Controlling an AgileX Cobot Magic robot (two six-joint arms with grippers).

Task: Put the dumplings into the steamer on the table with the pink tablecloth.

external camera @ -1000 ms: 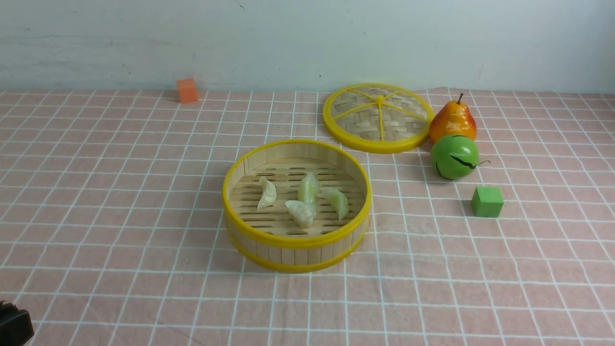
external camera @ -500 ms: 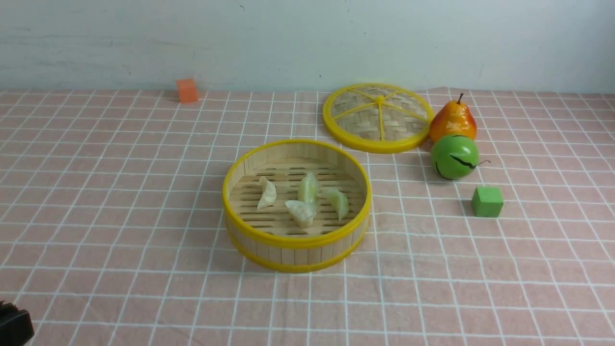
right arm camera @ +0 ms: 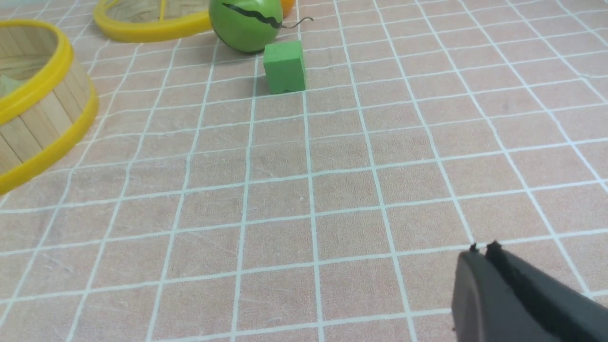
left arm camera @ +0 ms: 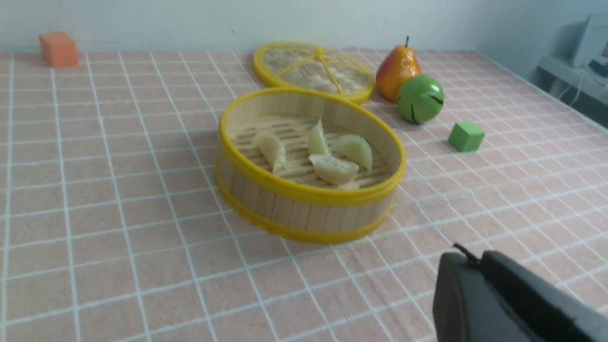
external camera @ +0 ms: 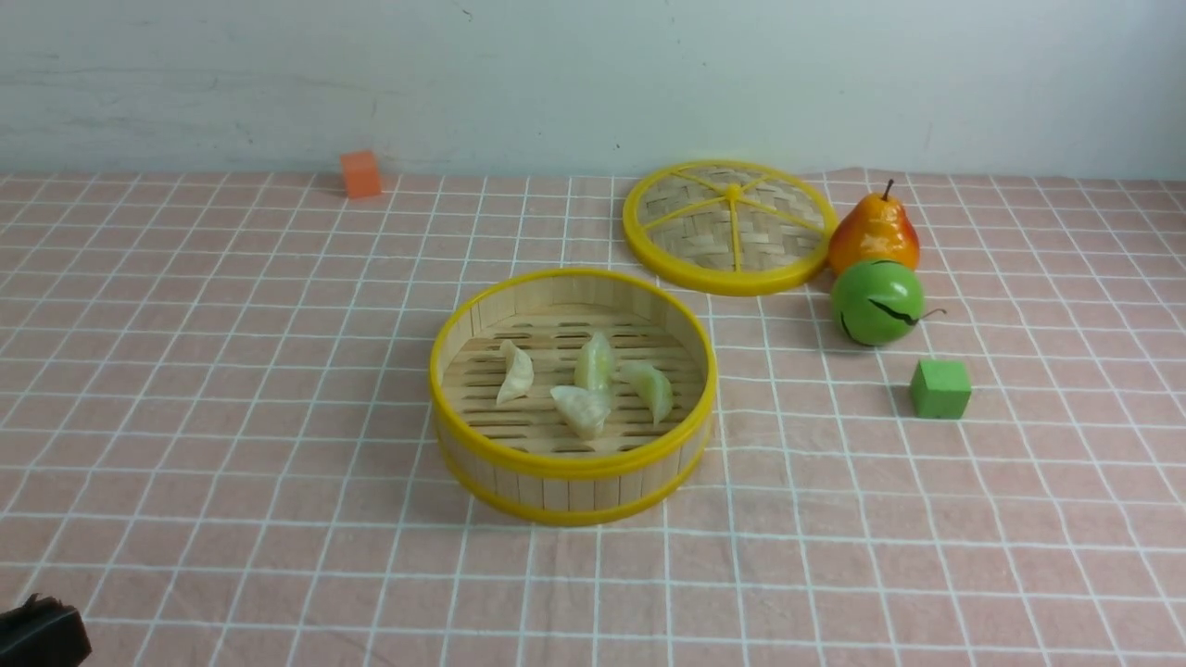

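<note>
While all four dumplings (external camera: 584, 380) lie on the slatted floor inside the steamer (external camera: 572, 463), mid-surface on the pink tablecloth (external camera: 232, 417), both my pincers sit near me, empty. Left pincer (left arm camera: 468, 261): jaws together, well above the cloth. Right pincer (right arm camera: 482, 251): jaws together too, well apart from the green cube (right arm camera: 284, 66).
</note>
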